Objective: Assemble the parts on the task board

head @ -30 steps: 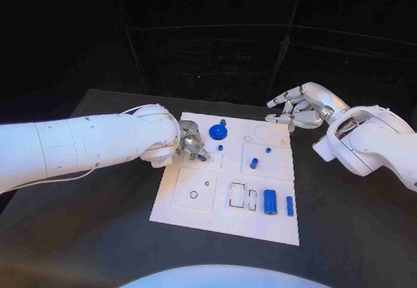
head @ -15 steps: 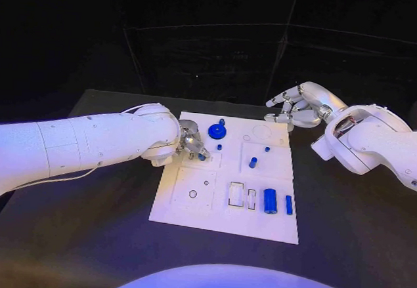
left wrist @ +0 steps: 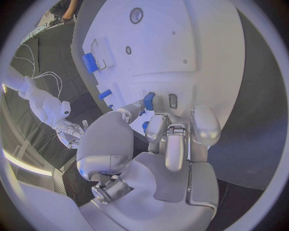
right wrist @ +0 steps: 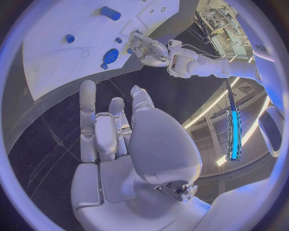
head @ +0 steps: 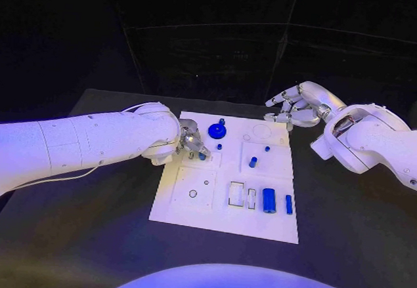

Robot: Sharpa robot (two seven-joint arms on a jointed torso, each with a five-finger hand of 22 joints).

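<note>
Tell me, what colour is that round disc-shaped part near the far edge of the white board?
Blue; the round part shows best in the head view.

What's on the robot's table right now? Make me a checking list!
Surface: black table, bare around the board.
Job's things: white task board; blue disc, blue cylinder, slim blue bar and small blue pegs on it.
Clutter: nothing seen.
Hands: left hand pinches a small blue part at the board; right hand hovers past the far edge, fingers apart, holding nothing.
Cables: thin white wire along the left arm.
Surroundings: dark backdrop.
</note>
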